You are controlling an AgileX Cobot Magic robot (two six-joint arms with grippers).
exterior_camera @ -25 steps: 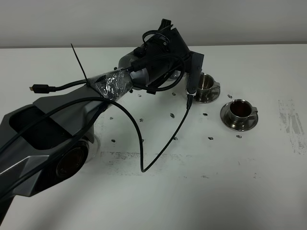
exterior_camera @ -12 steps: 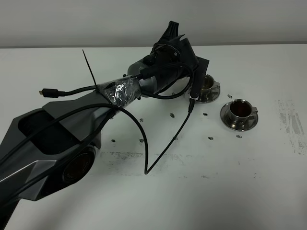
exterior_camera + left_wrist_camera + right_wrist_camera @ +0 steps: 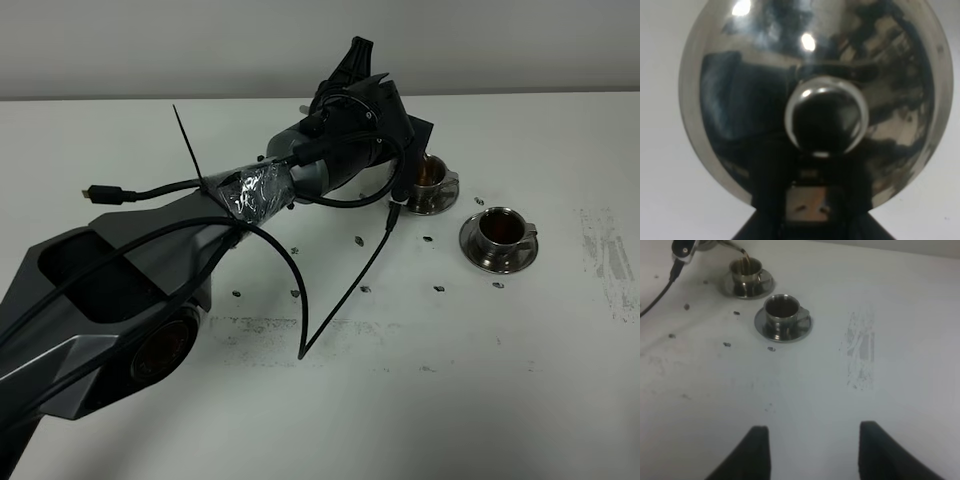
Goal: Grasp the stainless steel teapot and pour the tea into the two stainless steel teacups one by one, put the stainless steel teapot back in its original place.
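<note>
The stainless steel teapot (image 3: 815,100) fills the left wrist view, its knobbed lid (image 3: 826,117) facing the camera. My left gripper (image 3: 807,197) is shut on it at the handle side. In the exterior high view my left arm (image 3: 330,150) hides the pot. Its thin spout (image 3: 730,245) shows in the right wrist view, with a brown stream of tea (image 3: 743,253) falling into the far teacup (image 3: 746,267) (image 3: 432,178). The near teacup (image 3: 498,232) (image 3: 782,310) holds dark tea on its saucer. My right gripper (image 3: 815,455) is open and empty, well in front of the cups.
A black cable (image 3: 335,300) hangs from the left wrist down to the white table (image 3: 480,400). Small dark spots (image 3: 438,288) dot the table around the cups. A scuffed grey patch (image 3: 605,255) (image 3: 860,347) lies to the right of them.
The left wrist has tilted further. That cup now shows brown tea inside. The near cup and its saucer have not moved.
</note>
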